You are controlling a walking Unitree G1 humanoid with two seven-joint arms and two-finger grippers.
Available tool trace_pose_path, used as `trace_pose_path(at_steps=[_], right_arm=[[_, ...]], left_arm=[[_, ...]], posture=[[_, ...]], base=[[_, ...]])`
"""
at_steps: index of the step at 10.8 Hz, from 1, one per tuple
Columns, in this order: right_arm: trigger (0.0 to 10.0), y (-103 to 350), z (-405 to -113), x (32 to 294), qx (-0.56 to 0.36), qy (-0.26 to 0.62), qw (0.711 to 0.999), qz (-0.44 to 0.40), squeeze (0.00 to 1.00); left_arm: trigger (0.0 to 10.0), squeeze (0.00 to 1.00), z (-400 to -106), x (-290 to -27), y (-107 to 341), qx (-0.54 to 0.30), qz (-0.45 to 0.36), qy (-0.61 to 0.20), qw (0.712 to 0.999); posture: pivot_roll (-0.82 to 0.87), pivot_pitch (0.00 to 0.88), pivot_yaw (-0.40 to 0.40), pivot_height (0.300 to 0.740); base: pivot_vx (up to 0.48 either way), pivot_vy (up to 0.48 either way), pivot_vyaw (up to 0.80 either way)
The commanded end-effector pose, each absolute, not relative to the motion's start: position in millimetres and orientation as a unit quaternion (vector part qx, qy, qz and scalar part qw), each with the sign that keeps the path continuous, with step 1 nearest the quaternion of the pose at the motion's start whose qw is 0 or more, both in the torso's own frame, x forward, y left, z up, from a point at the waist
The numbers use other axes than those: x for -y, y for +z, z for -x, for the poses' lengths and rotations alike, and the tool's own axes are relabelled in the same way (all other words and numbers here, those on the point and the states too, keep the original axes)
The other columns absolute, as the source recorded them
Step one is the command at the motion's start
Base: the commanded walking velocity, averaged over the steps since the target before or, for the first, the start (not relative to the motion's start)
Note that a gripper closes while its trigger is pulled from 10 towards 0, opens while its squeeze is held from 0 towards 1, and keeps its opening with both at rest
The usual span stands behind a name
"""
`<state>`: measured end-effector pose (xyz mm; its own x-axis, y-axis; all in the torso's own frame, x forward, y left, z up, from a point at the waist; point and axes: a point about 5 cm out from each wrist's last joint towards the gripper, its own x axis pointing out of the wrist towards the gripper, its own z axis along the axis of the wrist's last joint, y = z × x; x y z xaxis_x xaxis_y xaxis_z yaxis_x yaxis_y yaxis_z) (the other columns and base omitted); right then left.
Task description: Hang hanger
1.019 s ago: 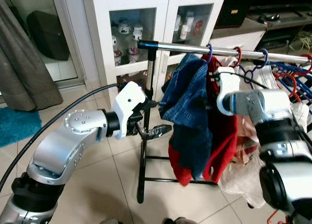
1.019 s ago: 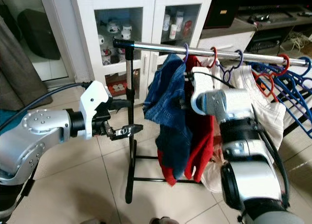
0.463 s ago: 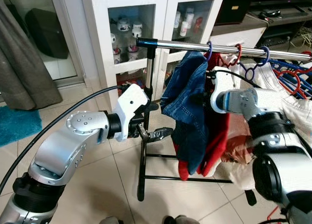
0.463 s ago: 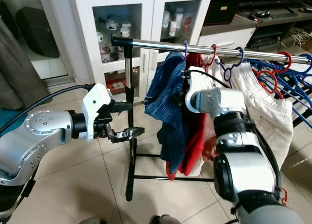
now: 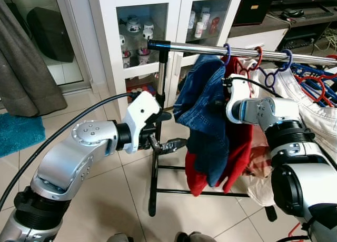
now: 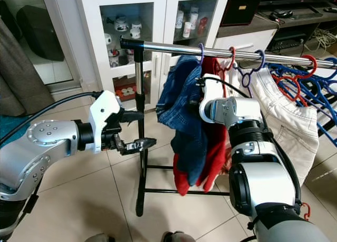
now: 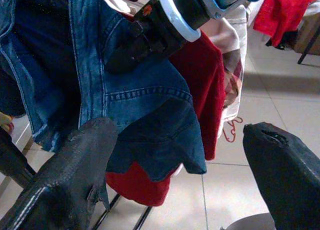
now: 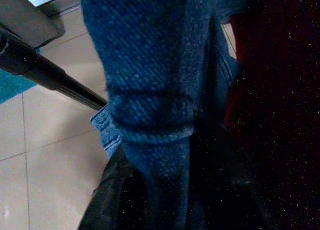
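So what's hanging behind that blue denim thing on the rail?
Behind the denim garment hangs a red garment, its lower edge showing below and to the side. Further along the rail is a white garment. The denim covers the red one's upper part.

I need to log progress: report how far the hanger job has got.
Done: the denim garment's purple hanger hook already sits over the rail. In hand: the right hand is pressed into the denim garment, grip hidden. The left hand waits open beside the rack post. Left: withdraw the right hand.
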<state>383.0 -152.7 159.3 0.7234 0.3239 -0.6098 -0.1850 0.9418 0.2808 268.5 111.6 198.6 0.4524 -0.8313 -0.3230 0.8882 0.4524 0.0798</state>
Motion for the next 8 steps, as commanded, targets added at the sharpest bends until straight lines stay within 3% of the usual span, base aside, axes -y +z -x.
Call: trace_pose_path(at_steps=[1,8], right_arm=[[0.0,166.1,-385.9,153.3,-0.334,0.140,0.927,-0.099,0.00],[0.0,170.5,-386.4,143.7,-0.272,0.182,0.943,-0.065,0.00]], left_arm=[[10.0,0.00,-266.0,-106.1,203.2,-0.109,-0.130,-0.522,0.836],[10.0,0.00,-264.3,-104.7,201.8,-0.106,-0.137,-0.524,0.834]], posture=[[0.00,0.107,-0.092,0.740],[0.00,0.087,-0.101,0.740]], base=[[0.000,0.000,0.00],[0.000,0.000,0.00]])
